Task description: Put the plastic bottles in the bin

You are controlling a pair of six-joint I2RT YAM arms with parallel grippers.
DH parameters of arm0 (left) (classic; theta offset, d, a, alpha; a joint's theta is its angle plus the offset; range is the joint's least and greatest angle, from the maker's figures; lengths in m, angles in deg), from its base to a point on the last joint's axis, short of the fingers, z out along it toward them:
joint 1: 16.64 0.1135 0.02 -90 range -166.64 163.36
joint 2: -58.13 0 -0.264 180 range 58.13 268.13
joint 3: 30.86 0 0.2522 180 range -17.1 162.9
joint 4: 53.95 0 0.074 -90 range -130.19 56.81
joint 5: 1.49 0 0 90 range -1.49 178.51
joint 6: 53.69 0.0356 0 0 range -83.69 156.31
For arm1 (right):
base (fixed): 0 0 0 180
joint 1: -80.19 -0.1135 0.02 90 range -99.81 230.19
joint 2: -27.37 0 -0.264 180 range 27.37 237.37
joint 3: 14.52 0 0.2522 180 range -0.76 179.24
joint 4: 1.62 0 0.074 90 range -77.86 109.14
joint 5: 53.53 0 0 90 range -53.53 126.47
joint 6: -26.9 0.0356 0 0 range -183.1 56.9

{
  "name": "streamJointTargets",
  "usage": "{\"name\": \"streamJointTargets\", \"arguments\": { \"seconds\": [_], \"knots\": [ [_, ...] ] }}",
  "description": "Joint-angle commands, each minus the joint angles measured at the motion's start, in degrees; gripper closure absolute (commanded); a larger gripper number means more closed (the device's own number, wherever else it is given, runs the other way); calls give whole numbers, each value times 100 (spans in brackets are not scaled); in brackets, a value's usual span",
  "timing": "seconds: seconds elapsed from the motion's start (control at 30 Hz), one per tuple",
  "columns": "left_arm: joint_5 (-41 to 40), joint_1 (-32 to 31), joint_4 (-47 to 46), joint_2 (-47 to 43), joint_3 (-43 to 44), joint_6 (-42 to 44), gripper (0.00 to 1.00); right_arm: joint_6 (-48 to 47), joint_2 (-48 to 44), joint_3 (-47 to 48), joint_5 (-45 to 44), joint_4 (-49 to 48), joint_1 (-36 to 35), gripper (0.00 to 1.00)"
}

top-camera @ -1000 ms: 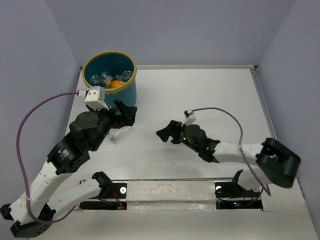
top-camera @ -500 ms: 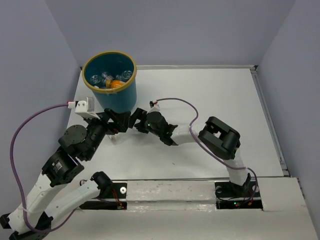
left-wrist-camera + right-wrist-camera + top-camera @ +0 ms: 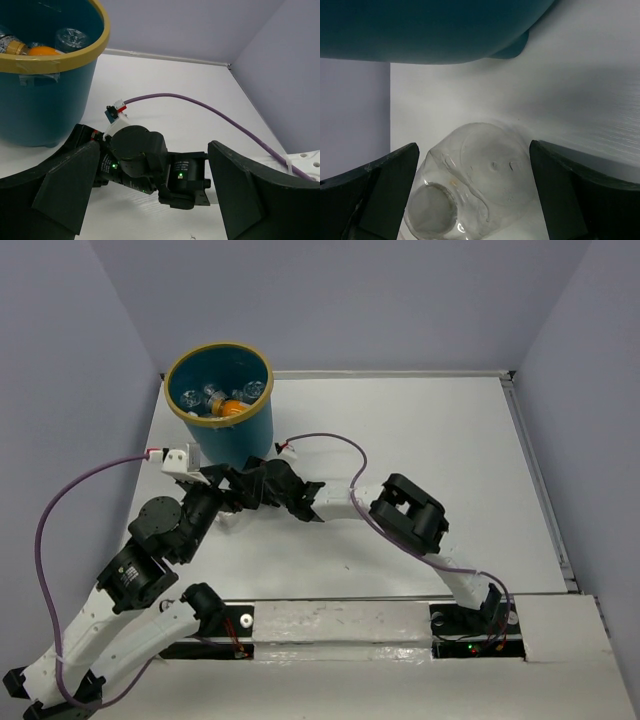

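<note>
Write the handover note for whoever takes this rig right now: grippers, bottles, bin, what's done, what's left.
Left gripper: open, empty, poised above the right arm's wrist beside the bin.
Right gripper: open, low at the bin's base, fingers on either side of a clear bottle lying on the table; no grip yet.
Done: the orange bottle and several clear bottles lie in the bin.
Left: close on the clear bottle, lift it and drop it in. No other bottle shows on the table, though the arms hide part of it.
</note>
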Motion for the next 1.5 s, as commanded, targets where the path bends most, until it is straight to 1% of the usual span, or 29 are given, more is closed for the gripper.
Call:
{"name": "streamJointTargets", "arguments": {
  "seconds": [0.0, 0.1, 0.2, 0.3, 0.33, 0.37, 0.4, 0.43, 0.47, 0.5, 0.53, 0.6, 0.63, 0.7, 0.77, 0.8, 0.87, 0.93, 1.03, 1.13, 1.23, 1.27, 1.3, 1.33, 1.37, 1.4, 1.43, 1.47],
  "knots": [
    [-87, 1, -397, -269, -207, 171, 1, -90, 271, 414, -226, 647, -85, 4],
    [-166, 1, -415, -418, -383, 154, 1, -81, 359, 494, -103, 656, -138, 9],
    [-236, 1, -344, -454, -410, 145, 1, -98, 315, 353, -76, 656, -199, 9],
    [-289, 1, -335, -480, -427, 171, 1, -195, 219, 73, -102, 507, -199, 26],
    [-298, 1, -335, -489, -427, 171, 1, -212, 166, -24, -137, 455, -199, 33],
    [-324, 1, -318, -489, -436, 171, 1, -308, 35, -243, -155, 289, -199, 37],
    [-342, 1, -309, -497, -445, 171, 1, -370, -149, -367, -199, 139, -199, 46],
    [-342, 1, -309, -498, -445, 171, 1, -440, -151, -481, -225, 138, -199, 50],
    [-359, 1, -300, -480, -445, 171, 1, -606, -351, -734, -287, -19, -199, 52],
    [-368, 1, -300, -480, -445, 162, 1, -678, -466, -867, -305, -90, -199, 52],
    [-368, 1, -292, -480, -445, 162, 1, -765, -589, -991, -322, -169, -199, 60],
    [-395, 1, -292, -462, -445, 162, 1, -985, -958, -1254, -340, -345, -199, 67],
    [-403, 1, -283, -454, -445, 154, 1, -1038, -1081, -1534, -349, -424, -147, 72],
    [-430, 1, -274, -436, -445, 145, 1, -1214, -1485, -1843, -392, -503, -94, 73],
    [-447, 1, -265, -427, -453, 136, 1, -1372, -1758, -2333, -419, -591, 37, 78],
    [-448, 1, -265, -410, -445, 136, 1, -1442, -2037, -2502, -358, -618, 160, 80],
    [-456, 1, -265, -383, -454, 145, 1, -1644, -2303, -2907, -287, -636, 266, 81],
    [-465, 1, -274, -340, -436, 153, 1, -1785, -2646, -3109, -121, -636, 406, 86],
    [-474, 1, -274, -269, -436, 153, 1, -2014, -3040, -3364, -15, -627, 407, 88],
    [-483, 10, -265, -260, -436, 154, 1, -2172, -3200, -3391, 73, -557, 460, 92],
    [-527, 19, -248, -278, -436, 162, 1, -2251, -3306, -3391, 134, -522, 521, 92],
    [-544, 19, -248, -287, -445, 154, 1, -2260, -3367, -3383, 152, -382, 521, 86],
    [-553, 19, -256, -287, -445, 154, 1, -2304, -3411, -3365, 222, -250, 574, 62],
    [-562, 19, -248, -287, -445, 154, 1, -2383, -3455, -3313, 275, -58, 574, 45],
    [-562, 19, -248, -269, -445, 154, 1, -2566, -3534, -3164, 354, 414, 574, 30],
    [-553, 19, -265, -260, -453, 162, 1, -2664, -3578, -3102, 485, 619, 574, 20],
    [-536, 19, -265, -217, -445, 171, 1, -2769, -3639, -3066, 817, 917, 574, 13],
    [-535, 28, -265, -208, -445, 171, 1, -2918, -3718, -3075, 1212, 1033, 574, 11]
  ]
}}
